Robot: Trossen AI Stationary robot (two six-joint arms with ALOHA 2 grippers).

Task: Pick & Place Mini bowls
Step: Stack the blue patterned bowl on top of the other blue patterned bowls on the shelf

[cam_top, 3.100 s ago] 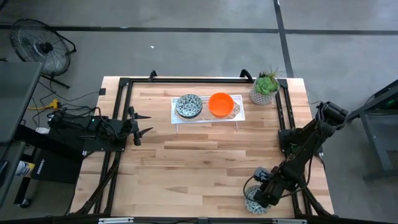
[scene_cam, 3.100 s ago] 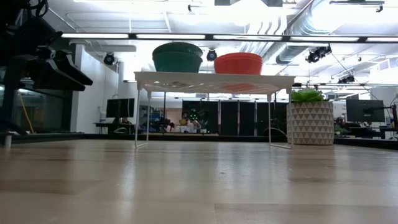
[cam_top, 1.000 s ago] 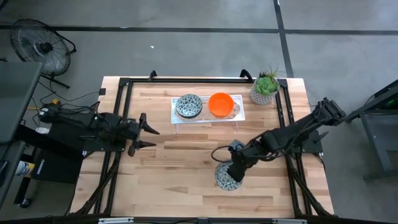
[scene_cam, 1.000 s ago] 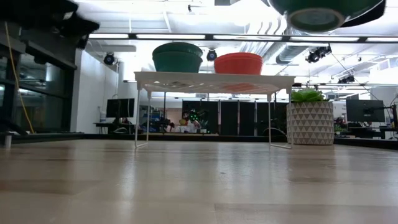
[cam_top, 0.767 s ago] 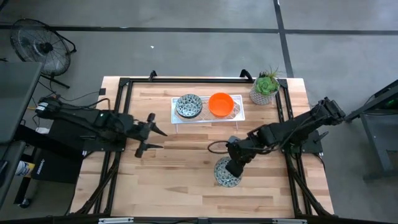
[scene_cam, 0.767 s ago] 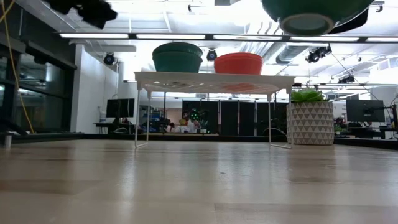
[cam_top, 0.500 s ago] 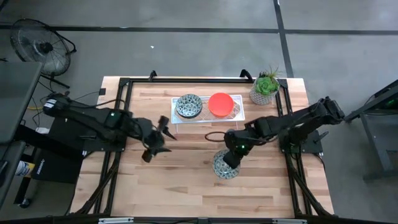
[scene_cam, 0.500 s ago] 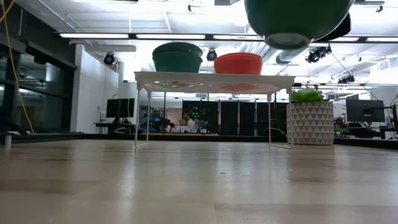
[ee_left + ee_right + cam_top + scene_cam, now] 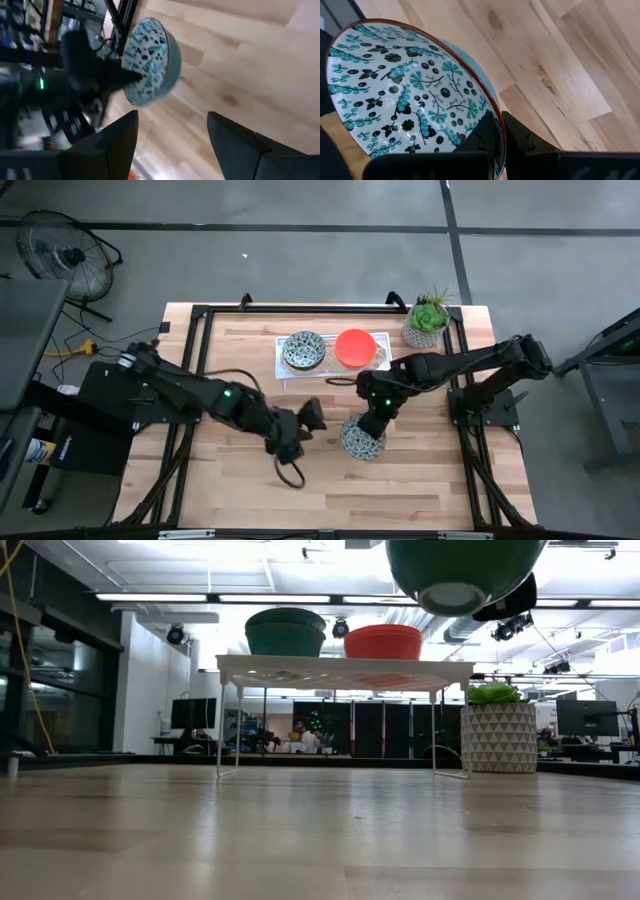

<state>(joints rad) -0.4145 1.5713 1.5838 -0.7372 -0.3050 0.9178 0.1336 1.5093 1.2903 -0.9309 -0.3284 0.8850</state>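
Note:
My right gripper is shut on a mini bowl, white inside with a teal and black flower pattern and teal outside. It hangs high above the middle of the table. My left gripper stands open just left of that bowl, pointing at it, with nothing between its fingers. Two more mini bowls, one patterned and one orange, rest on their bases on a white rack at the far middle. My right gripper pinches the bowl's rim between its two fingers, one finger inside the bowl and one outside. The fingers slant down from the table's right side. The bowl is lifted clear of the table, its foot downward.
A pale patterned pot with a green plant stands at the far right corner beside the rack. A black frame runs round the table's edges. Bare wood lies on the near side of both grippers.
My left gripper has swung out from the table's left edge toward the middle and up, rolling its wrist, and now faces the held bowl; it stays open. My right gripper has carried the bowl toward the far edge and a little left, clear of the table.

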